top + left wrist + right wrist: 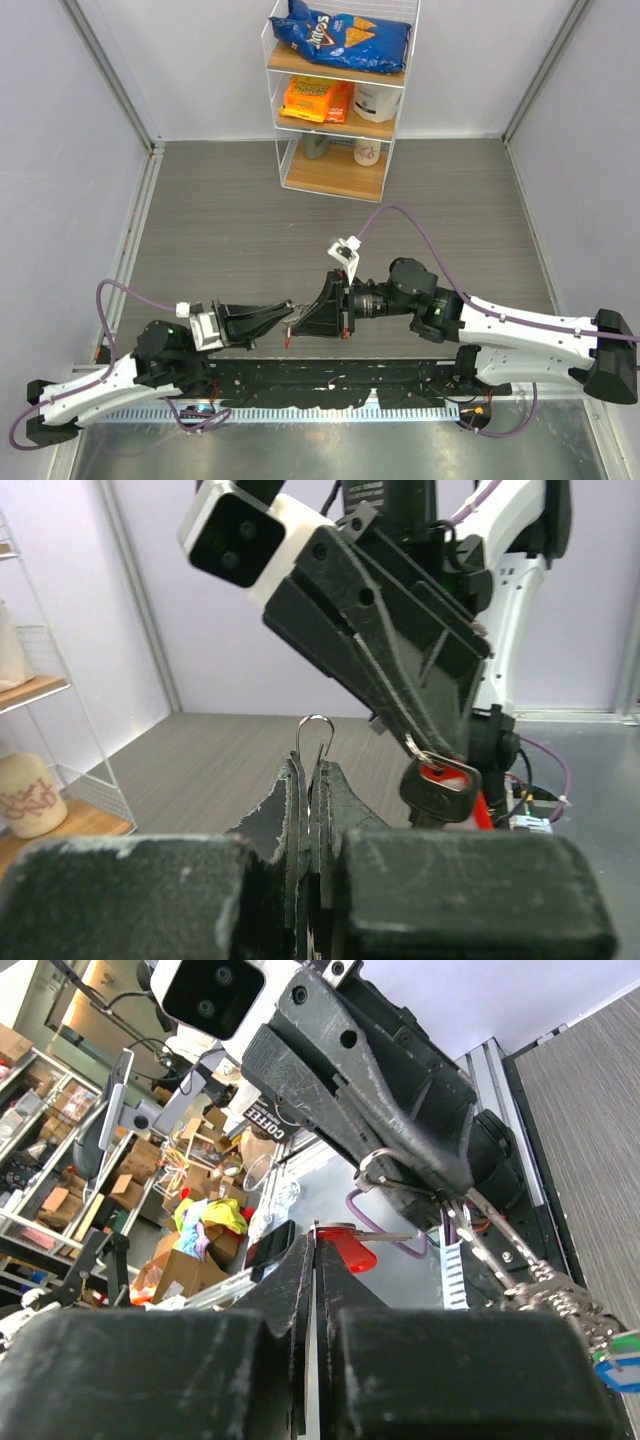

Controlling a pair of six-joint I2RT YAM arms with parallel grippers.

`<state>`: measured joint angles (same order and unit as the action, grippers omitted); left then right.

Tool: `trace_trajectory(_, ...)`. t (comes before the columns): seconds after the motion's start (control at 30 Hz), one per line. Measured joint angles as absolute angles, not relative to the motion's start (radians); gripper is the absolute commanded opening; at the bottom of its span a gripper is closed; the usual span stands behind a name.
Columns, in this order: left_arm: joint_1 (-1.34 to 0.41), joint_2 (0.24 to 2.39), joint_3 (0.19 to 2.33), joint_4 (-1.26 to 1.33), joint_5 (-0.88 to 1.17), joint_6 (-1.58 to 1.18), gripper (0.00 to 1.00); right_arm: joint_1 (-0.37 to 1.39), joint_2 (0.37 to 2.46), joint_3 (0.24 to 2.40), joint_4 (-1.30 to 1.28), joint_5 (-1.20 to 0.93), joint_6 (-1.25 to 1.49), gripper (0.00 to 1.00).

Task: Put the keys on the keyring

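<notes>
Wrist views, unlike overhead, show left gripper pinching keyring, right gripper pinching red key.

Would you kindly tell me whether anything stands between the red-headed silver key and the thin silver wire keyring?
Nothing visible does. The right gripper is shut on the red-headed silver key, the left gripper on the thin silver wire keyring, and only open air lies between them.

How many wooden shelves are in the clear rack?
3. Top shelf holds a blue chip bag; middle shelf an orange pack and white tub; bottom shelf a grey cup and white mug. None looks hidden.
</notes>
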<state>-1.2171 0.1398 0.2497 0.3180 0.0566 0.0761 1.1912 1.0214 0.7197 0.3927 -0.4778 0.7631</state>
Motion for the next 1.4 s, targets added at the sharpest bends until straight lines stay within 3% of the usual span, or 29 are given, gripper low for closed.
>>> trace_trajectory(1.4,-1.215,0.096,0.239,0.325,0.166,0.035,0.0,1.145,1.095,0.67,0.576,-0.504,1.002,0.06)
